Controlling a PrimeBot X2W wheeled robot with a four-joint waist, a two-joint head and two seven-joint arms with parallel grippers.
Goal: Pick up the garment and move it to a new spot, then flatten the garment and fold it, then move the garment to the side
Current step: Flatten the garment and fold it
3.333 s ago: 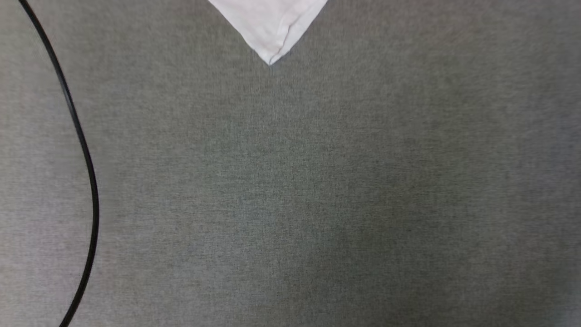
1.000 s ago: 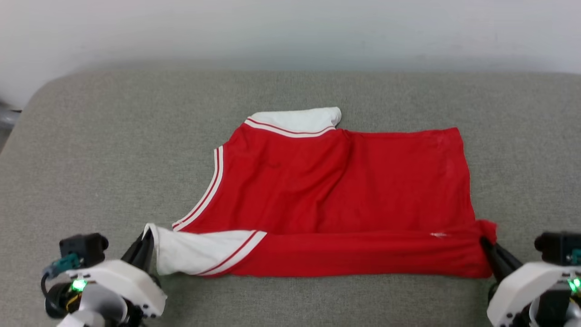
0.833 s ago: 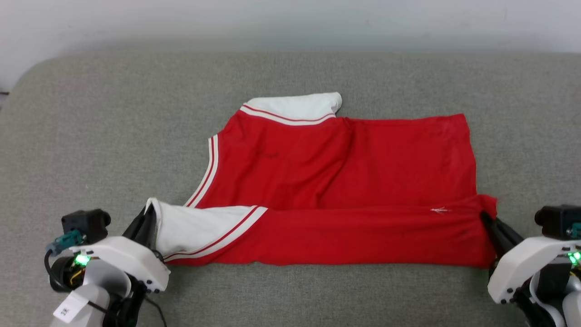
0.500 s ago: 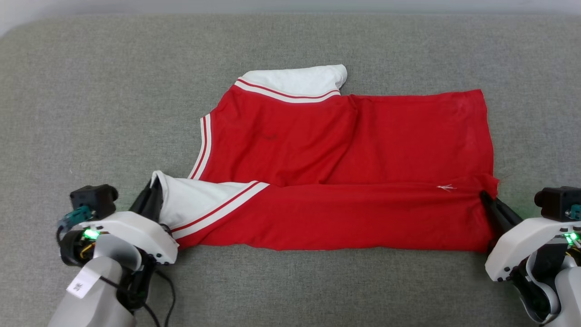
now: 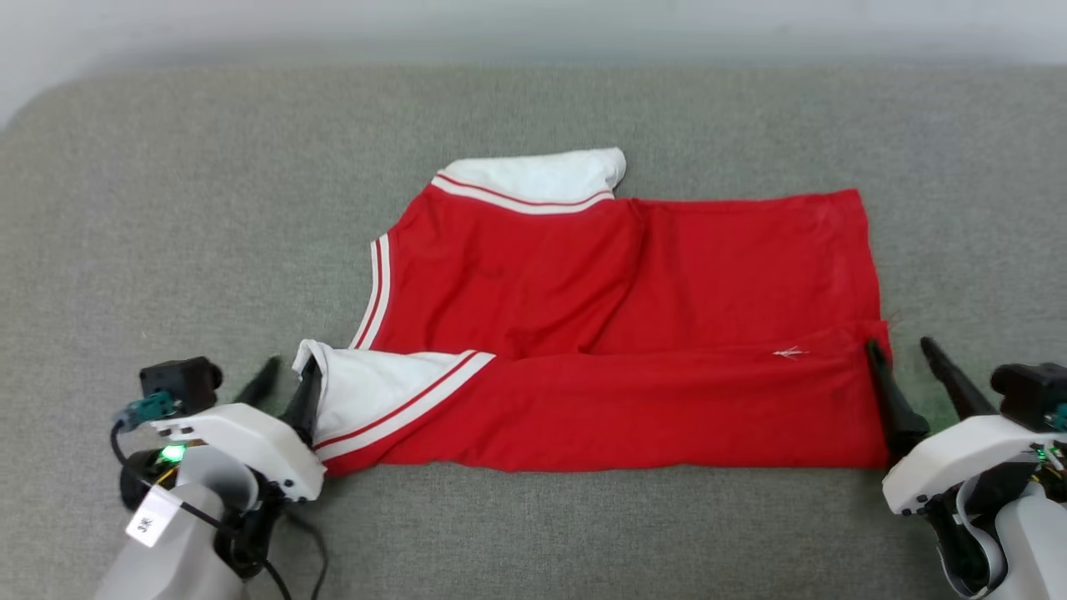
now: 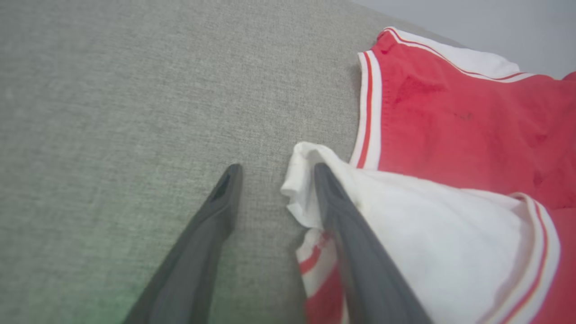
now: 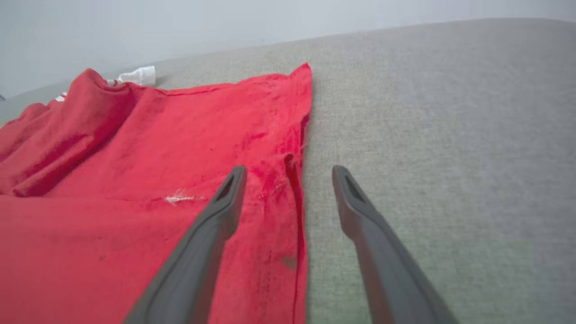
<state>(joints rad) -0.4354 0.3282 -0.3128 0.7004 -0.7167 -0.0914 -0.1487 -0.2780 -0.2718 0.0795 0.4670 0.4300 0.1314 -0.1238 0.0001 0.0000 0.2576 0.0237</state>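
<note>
The garment [image 5: 625, 292] lies spread on the grey cushion, red side up, its near edge folded over in a long band. One white sleeve [image 5: 367, 396] sits at the near left corner, another [image 5: 542, 175] at the far edge. My left gripper [image 5: 288, 382] is open at the near left corner; in the left wrist view the sleeve [image 6: 427, 234] rests against its right finger [image 6: 342, 225]. My right gripper [image 5: 899, 346] is open at the near right corner. In the right wrist view the garment's red edge [image 7: 292, 193] lies between the spread fingers of the right gripper [image 7: 290, 171].
The grey cushion [image 5: 167, 208] runs wide to the left, right and front of the garment. A pale wall [image 5: 533, 25] stands behind its far edge. The cushion's far left corner [image 5: 33, 108] is rounded.
Both grippers, which were pinching the garment's near corners, have opened and let go. The near fold now lies on the cushion. The head camera has also shifted.
</note>
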